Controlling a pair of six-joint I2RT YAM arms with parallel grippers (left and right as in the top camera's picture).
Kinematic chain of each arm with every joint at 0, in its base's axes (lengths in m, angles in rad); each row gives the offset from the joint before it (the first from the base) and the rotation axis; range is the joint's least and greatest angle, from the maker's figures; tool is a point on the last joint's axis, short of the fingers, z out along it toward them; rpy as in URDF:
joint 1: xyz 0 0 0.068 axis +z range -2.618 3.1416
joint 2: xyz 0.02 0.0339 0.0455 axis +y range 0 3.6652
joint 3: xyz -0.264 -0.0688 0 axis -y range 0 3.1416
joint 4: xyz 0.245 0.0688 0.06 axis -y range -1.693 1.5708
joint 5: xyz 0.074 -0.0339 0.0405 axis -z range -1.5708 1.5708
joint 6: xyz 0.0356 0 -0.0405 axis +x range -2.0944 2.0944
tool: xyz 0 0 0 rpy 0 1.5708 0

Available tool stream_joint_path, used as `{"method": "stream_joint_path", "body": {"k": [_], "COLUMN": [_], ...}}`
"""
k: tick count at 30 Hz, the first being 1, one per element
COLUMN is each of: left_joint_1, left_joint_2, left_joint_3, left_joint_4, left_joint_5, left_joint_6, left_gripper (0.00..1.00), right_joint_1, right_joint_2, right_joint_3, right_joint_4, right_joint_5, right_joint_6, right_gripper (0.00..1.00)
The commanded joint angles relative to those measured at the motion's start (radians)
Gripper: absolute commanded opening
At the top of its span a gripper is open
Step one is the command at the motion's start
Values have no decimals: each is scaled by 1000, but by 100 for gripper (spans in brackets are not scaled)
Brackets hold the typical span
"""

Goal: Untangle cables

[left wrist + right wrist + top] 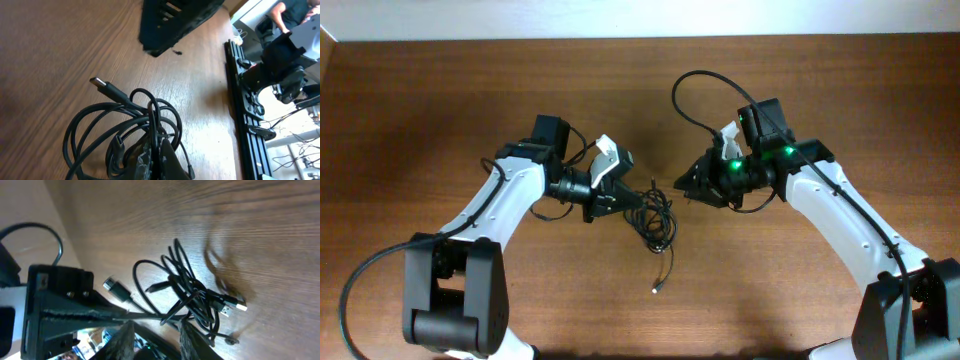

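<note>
Black and thin, the cables (657,215) hung knotted in a loose bundle above the middle of the counter (420,100), between the two arms, with one silvery plug (655,289) trailing toward the arms' bases; the left end effector (620,197) was clamped tight on the side of the bundle, while the right end effector (688,186) stood partly open just beside it, a strand lying near its tips but not visibly pinched; the likeliest trouble, as I judged it, was that a pull from either side would drag the whole bundle along or cinch the loops tighter, since several strands crossed through one another at the grip; closing on two cords at once would cause the same, and a plug might snag in a loop; the counter was brown wood-grain, smooth and faintly glossy, so the cords would probably slide rather than hold; beyond its edge, in the left wrist view, ran a black rail (245,100), with bright clutter and a person in dark clothing (287,12) behind.
</note>
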Motion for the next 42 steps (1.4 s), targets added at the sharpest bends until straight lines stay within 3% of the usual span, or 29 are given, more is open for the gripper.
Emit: {"method": "stream_joint_path", "body": {"k": [1, 10, 19, 24, 28, 36, 40, 42], "left_joint_1": [12, 12, 12, 12, 13, 13, 13, 13], "left_joint_2": [6, 6, 6, 6, 6, 6, 6, 6], "left_joint_3": [-2, -2, -2, -2, -3, -3, -3, -3], "left_joint_4": [-1, -1, 0, -1, -2, 11, 24, 26], "left_joint_5": [60, 60, 55, 48, 39, -50, -110, -117], "left_joint_6": [71, 85, 85, 85, 18, -238, -335, -345], "left_gripper": [0, 0, 0, 0, 0, 0, 0, 0], "right_joint_1": [4, 125, 163, 214, 213, 212, 212, 212], "right_joint_2": [-19, 42, 94, 94, 58, -252, -331, -338], "right_joint_3": [-23, -23, -23, -23, -17, 26, 26, 26], "right_joint_4": [0, 97, 116, 120, 174, 245, 375, 441], "right_joint_5": [34, 142, 143, 283, 290, 275, 63, 6], "right_joint_6": [122, 295, 317, 319, 146, -306, -479, -479], "right_gripper": [30, 33, 31, 8, 4, 4, 4, 4]}}
